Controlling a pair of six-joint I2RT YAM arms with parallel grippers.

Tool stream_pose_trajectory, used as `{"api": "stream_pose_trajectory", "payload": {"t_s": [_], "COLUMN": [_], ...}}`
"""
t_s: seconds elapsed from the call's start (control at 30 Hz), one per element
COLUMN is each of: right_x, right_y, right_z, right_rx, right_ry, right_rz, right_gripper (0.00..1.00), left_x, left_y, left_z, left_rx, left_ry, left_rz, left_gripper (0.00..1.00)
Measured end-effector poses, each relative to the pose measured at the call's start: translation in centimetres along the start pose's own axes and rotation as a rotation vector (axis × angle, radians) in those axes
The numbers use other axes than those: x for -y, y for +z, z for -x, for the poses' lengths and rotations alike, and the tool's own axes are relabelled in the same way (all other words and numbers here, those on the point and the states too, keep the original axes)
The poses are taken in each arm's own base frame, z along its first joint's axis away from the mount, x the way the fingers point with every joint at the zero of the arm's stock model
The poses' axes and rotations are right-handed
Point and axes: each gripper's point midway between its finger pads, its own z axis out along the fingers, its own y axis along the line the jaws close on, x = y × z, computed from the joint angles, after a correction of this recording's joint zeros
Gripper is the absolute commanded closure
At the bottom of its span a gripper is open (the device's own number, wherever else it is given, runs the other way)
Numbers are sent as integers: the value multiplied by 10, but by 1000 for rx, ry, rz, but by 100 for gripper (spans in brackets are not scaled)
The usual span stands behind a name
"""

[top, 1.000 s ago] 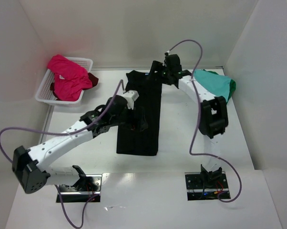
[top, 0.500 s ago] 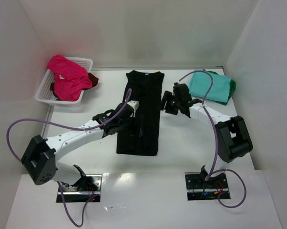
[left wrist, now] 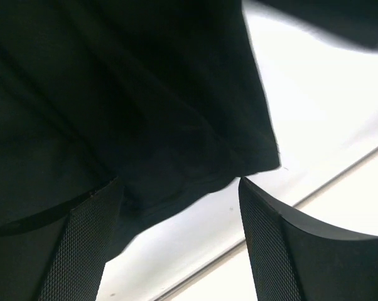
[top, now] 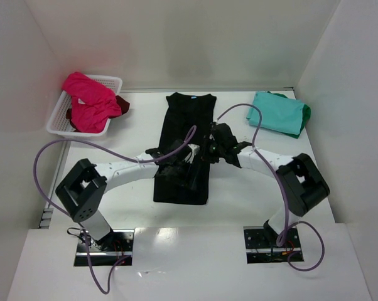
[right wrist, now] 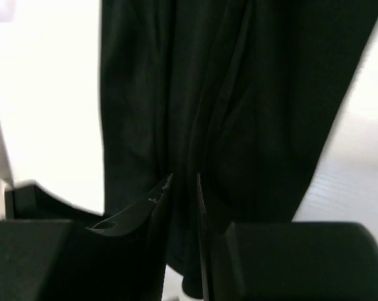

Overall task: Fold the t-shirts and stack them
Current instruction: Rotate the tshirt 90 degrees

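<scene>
The black t-shirt (top: 186,119) lies folded into a long narrow strip down the middle of the table, with a light-blue neck label at its far end. My left gripper (top: 192,174) is low over the strip's near part, jaws open. In the left wrist view the shirt's hem (left wrist: 195,182) lies between the spread fingers (left wrist: 82,244) of the left gripper (left wrist: 176,232). My right gripper (top: 209,149) is at the strip's right edge. In the right wrist view the right gripper (right wrist: 184,179) is nearly shut, with the black t-shirt (right wrist: 258,94) lying below the empty thin gap.
A folded teal t-shirt (top: 275,113) lies at the back right on a green one (top: 307,115). The white lattice basket (top: 57,119) at the back left holds a magenta-pink t-shirt (top: 88,100) and a dark red one (top: 122,106). White walls close in three sides.
Both arms have swung in over the black shirt. The right gripper came from the collar end down to mid-strip and closed; the left moved to the near right part.
</scene>
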Motion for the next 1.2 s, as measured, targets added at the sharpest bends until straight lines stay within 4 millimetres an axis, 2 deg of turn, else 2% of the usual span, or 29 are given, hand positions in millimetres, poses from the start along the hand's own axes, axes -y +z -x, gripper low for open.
{"api": "stream_pose_trajectory", "payload": {"t_s": [0.07, 0.23, 0.37, 0.43, 0.53, 0.57, 0.63, 0.73, 0.9, 1.2], "right_x": [5, 18, 20, 20, 21, 22, 22, 22, 23, 25], "right_y": [13, 28, 30, 30, 31, 31, 31, 31, 32, 32], "right_z": [-10, -30, -30, -31, -32, -32, -32, -32, -31, -29], "right_rx": [-34, -95, -96, -97, -100, -100, -101, -101, -94, -83], "right_ry": [0, 5, 6, 6, 7, 7, 7, 7, 7, 6], "right_rz": [-16, -58, -63, -65, -68, -68, -69, -70, -77, -89], "right_gripper": [73, 73, 73, 73, 73, 73, 73, 73, 73, 72], "left_x": [7, 17, 22, 23, 18, 15, 9, 5, 1, -8], "left_y": [6, 8, 12, 14, 19, 20, 23, 25, 24, 19], "left_z": [-7, -12, -3, 1, 4, 3, 0, -2, -3, -14], "left_rx": [-25, -42, -23, -12, 1, -1, -12, -17, -17, -28], "left_ry": [5, -13, -24, -31, -45, -45, -47, -48, -51, -74], "left_rz": [-16, -26, -13, 5, 50, 68, 94, 114, 136, 169], "left_gripper": [18, 18, 33, 36, 40, 44, 46, 52, 73, 75]}}
